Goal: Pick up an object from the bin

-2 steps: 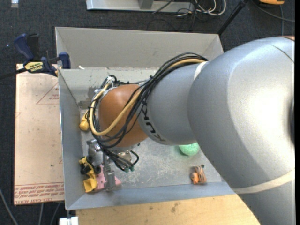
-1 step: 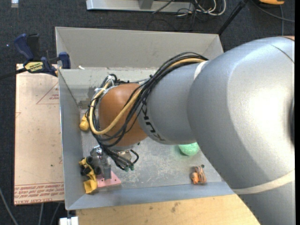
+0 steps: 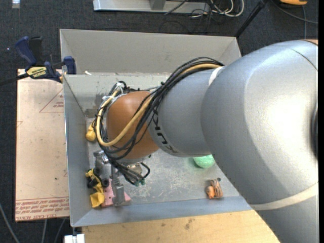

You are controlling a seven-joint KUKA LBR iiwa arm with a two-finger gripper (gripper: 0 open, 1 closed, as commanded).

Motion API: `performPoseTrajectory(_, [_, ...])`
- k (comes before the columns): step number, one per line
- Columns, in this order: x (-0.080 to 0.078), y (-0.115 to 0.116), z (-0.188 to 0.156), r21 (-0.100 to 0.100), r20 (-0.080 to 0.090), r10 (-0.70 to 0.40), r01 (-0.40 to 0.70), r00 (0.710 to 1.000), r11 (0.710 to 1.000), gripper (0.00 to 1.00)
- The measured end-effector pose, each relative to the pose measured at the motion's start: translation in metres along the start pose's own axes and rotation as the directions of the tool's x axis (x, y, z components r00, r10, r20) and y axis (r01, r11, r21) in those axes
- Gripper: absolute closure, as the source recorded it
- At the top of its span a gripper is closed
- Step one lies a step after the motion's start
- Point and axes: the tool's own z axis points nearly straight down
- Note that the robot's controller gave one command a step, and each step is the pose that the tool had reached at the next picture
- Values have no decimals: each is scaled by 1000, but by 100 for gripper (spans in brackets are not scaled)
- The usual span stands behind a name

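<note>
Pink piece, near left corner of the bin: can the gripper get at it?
Probably yes: the gripper is right at the pink piece, though a yellow piece and the bin wall crowd its left side.

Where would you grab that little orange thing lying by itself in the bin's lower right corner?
Probably from straight above, closing across its middle. The orange thing is small and lies low on the bin floor, with bare floor around it, so nothing blocks a downward approach.

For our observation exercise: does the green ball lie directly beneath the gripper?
No, the green ball lies toward the right of the bin, apart from the gripper, which is in the lower-left corner beside a pink piece.
</note>
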Motion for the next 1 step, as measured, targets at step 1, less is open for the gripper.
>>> performPoseTrajectory(1, [0, 0, 0, 0, 0, 0, 0, 1000, 1000, 0])
